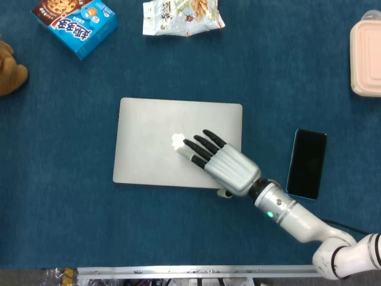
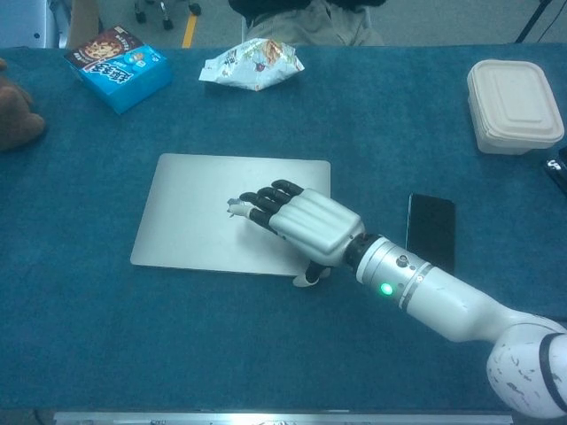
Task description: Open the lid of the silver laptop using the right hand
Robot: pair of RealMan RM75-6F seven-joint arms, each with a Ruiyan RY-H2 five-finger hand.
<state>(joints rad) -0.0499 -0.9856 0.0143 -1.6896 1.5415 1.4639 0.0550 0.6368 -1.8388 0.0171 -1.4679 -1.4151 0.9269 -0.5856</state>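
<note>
**Right hand flat on the closed silver laptop**

Head view: the silver laptop [image 1: 158,140] lies shut in the middle of the blue table [image 1: 71,226], its edges running square with the table's. The right hand [image 1: 221,162] rests palm-down on the lid's near right part, dark fingers [image 1: 202,146] stretched out and slightly apart toward the logo, gripping nothing; the thumb hangs just off the laptop's near edge. A black phone [image 1: 307,163] lies just right of the laptop, beside the forearm. A blue cookie box [image 1: 76,22] sits at the far left corner, a snack bag [image 1: 181,15] at the far edge, a beige lunch box [image 1: 365,58] at the right edge, and a brown plush toy [image 1: 11,71] at the left edge.

Chest view: the laptop [image 2: 208,212] is flat and closed, with the right hand [image 2: 306,226] lying over its right half, fingertips [image 2: 257,202] touching the lid. The phone [image 2: 431,232] is partly hidden behind the wrist. The left hand shows in neither view.
</note>
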